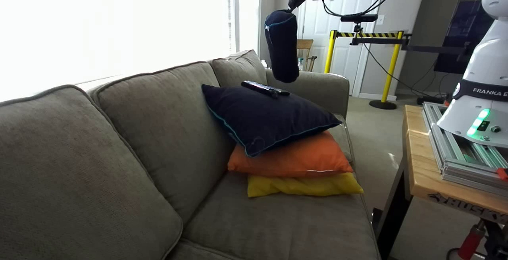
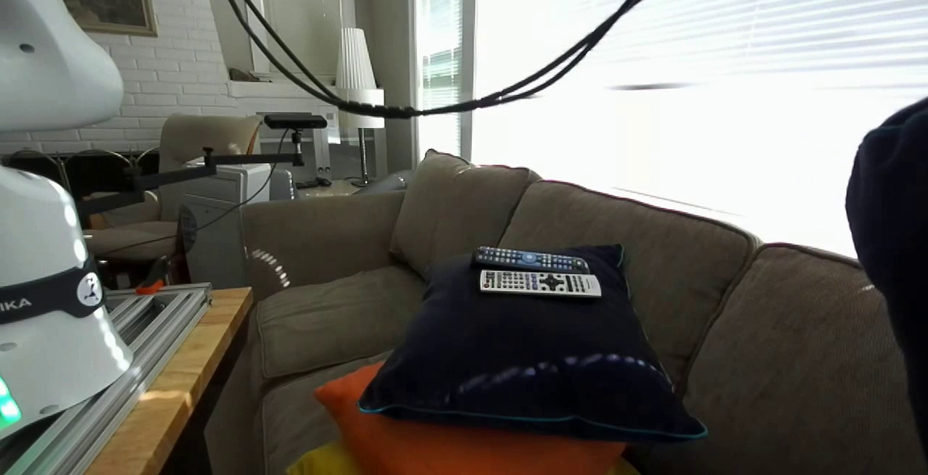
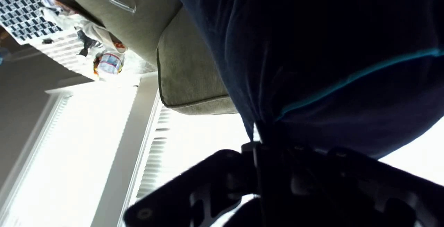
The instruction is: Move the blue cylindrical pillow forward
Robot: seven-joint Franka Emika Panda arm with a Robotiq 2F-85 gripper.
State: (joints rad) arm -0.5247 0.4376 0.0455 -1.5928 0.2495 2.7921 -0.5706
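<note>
The gripper [image 1: 291,8] pinches the upper end of the roll [image 1: 283,48], which hangs below it, long axis nearly upright, in the air and apart from the cushion [image 1: 272,115].

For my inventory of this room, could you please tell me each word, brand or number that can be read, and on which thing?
"FRANKA E": the arm's black band, cut by the picture edge.
"IKA": same band, beginning cut off.
"HUSKY": edge of the wooden bench.
Too small: markings on white remote and dark remote.
Too blurred: print on the round container.
</note>
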